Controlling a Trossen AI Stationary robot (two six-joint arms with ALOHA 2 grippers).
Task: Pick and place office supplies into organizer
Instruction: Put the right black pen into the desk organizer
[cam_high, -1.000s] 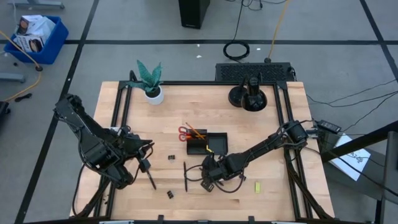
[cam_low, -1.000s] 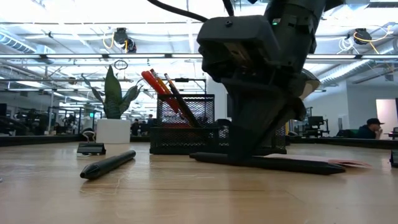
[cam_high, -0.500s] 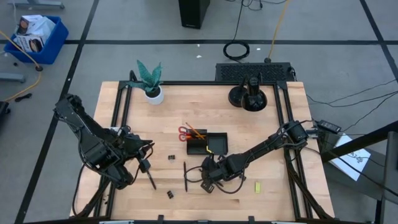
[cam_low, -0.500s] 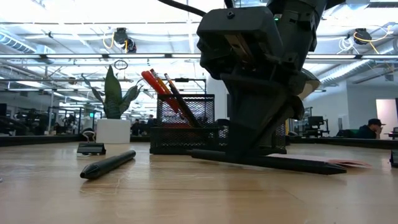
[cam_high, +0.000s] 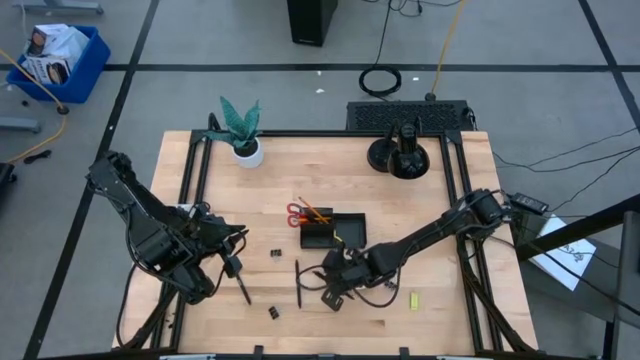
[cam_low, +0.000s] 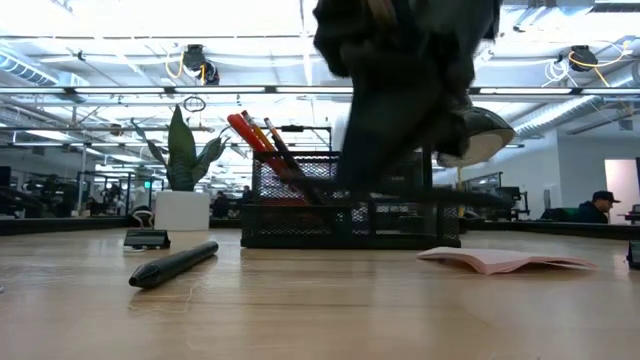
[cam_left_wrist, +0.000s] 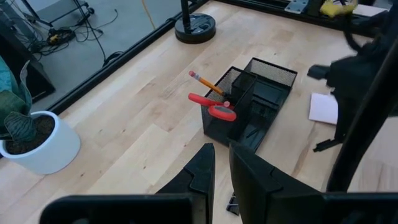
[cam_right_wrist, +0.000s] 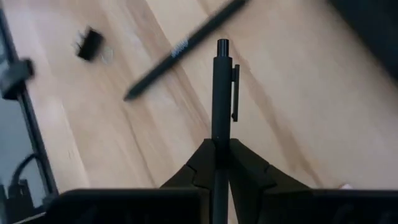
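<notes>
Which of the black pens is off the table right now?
The black pen clamped in the right gripper, lifted near the organizer. The other pen lies flat on the wood, toward the left gripper.

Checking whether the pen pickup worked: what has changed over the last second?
The right claw, shut on a black pen, has lifted it off the table. The left claw stayed put beside the other pen; the organizer and pink pad did not move.
</notes>
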